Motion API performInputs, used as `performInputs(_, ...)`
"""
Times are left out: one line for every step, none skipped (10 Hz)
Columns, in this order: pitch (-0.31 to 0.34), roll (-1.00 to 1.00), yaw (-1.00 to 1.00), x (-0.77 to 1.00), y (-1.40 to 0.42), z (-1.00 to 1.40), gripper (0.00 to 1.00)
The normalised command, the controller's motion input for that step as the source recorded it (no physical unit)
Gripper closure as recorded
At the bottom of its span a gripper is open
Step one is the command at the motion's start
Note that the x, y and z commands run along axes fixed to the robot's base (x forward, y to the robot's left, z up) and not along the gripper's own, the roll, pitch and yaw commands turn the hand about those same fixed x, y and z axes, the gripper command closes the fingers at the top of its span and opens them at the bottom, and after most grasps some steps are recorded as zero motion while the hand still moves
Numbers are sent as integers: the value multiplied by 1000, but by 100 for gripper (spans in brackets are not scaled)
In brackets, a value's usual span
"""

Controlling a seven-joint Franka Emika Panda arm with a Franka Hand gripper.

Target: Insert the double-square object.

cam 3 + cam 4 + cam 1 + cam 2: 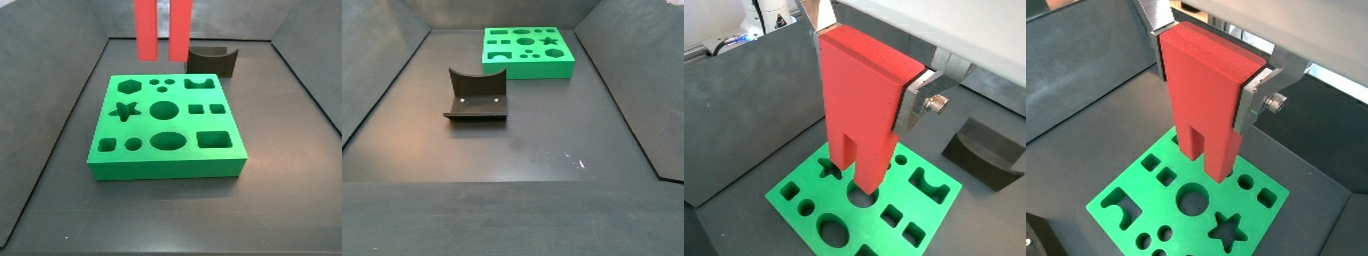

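Note:
My gripper (869,65) is shut on the double-square object (858,110), a tall red block that splits into two parallel square prongs. It holds the block upright, prongs down, also in the other wrist view (1207,110), where the gripper (1211,70) clamps its upper body. A silver finger (911,100) presses one side. The prong tips hang above the green board (818,190) (1140,195) with its shaped holes, apart from it. In a side view only the two prongs (144,30) show, above the far part of the board (174,165); the gripper is out of frame.
The dark fixture (211,58) with a curved notch stands on the floor just beyond the board; it also shows in a side view (476,98) and a wrist view (985,150). The board (529,68) lies inside a dark walled bin.

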Motion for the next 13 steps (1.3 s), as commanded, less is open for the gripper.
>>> performInputs(0, 0, 131, 983, 223, -460, 100)
performInputs(0, 0, 126, 986, 217, -463, 100)
performInputs(0, 0, 111, 997, 211, -457, 100)
performInputs(0, 0, 106, 1000, 211, -440, 100)
performInputs(23, 196, 66, 1000, 174, -223, 100)
performInputs(84, 351, 106, 960, 80, -143, 100)
performInputs(130, 376, 126, 934, 0, -251, 100)
performInputs(169, 361, 0, 951, -183, -411, 100)
performInputs(134, 256, 0, 971, -274, -400, 100)
performInputs(69, 107, 80, 1000, -243, -391, 100)
performInputs(66, 80, 97, 1000, -197, -437, 100)
performInputs(186, 211, 71, 971, -57, -466, 100)
performInputs(243, 273, 214, 537, 0, -320, 100)
